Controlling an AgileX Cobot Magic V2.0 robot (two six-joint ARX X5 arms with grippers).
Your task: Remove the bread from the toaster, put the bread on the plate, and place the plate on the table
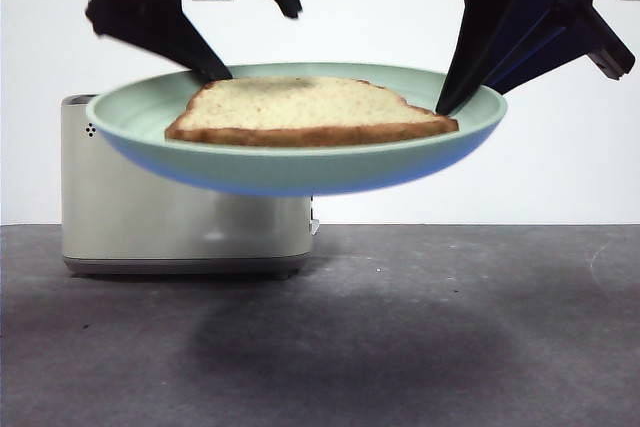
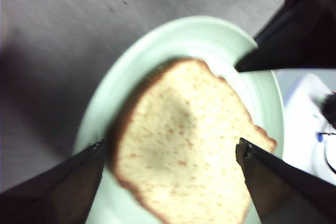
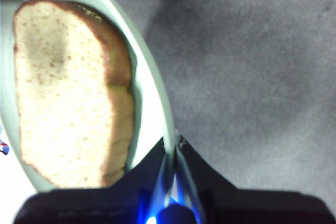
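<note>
At frame centre the plate point(image 1: 300, 162) hangs above the table point(image 1: 450, 347), bread point(image 1: 310, 112) lying flat on it. The right gripper point(image 3: 172, 148) pinches its rim; the left gripper point(image 2: 170, 153) spreads wide, empty, over the bread.

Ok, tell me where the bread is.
In the front view, the bread lies on the plate, held above the table by the right gripper.

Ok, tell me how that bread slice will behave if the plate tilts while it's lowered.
The bread lies loose and flat, so it would probably slide on the smooth plate. The raised rim may stop it. The right pincer clamps only one edge, so tilting seems possible.
</note>
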